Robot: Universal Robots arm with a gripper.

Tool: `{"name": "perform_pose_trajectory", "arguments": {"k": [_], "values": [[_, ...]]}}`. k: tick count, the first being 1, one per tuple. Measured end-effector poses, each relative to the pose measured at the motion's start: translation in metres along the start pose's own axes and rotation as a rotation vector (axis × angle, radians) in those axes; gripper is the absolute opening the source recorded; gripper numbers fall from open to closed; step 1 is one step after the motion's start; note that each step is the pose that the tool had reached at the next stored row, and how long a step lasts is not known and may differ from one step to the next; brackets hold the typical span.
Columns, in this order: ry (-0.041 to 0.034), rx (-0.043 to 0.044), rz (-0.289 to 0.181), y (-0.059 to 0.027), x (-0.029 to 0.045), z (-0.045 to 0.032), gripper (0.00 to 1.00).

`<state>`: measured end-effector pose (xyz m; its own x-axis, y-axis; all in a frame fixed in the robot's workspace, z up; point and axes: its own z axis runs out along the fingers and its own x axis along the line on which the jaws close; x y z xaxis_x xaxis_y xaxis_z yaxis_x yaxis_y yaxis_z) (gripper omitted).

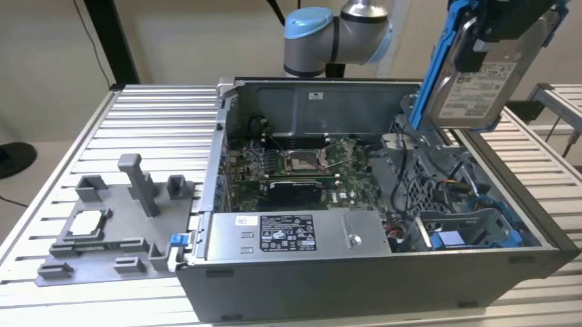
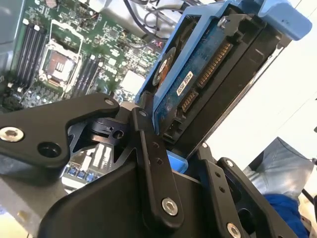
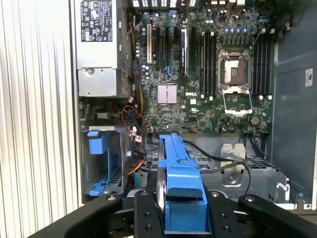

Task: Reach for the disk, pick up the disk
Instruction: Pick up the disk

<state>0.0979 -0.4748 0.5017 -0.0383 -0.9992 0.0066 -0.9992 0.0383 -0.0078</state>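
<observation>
Gripper [image 1: 498, 27] in the exterior view is up at the view's far right, clamped on the disk [image 1: 473, 85], which hangs upright, clear above the open computer case [image 1: 364, 286]; label face toward the camera, blue frame [image 1: 435, 75] along its edge at the exterior view's left. Below sit the motherboard [image 1: 304, 167] and, nearer, the power supply [image 1: 291, 235]; a grey plastic fixture [image 1: 114, 218] lies on the slatted table [image 1: 155, 116] at the exterior view's left. Second wrist view: black fingers [image 2: 148, 163] pinch the disk [image 2: 198, 79] by its flat faces, circuit-board underside and connectors showing. First wrist view: disk's blue frame [image 3: 181, 188] edge-on between the fingers [image 3: 148, 218], above the motherboard [image 3: 198, 74] and an empty blue drive bay [image 3: 99, 163].
</observation>
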Motion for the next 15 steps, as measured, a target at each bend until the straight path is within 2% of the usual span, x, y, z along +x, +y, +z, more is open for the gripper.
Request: {"name": "perform_pose_trajectory", "arguments": {"k": [9,15], "values": [[0.0001,-0.0001,0.008,-0.0001,0.0139,0.0024,0.0],[0.0001,-0.0001,0.014,-0.0005,0.0272,0.0039,0.0]]}}
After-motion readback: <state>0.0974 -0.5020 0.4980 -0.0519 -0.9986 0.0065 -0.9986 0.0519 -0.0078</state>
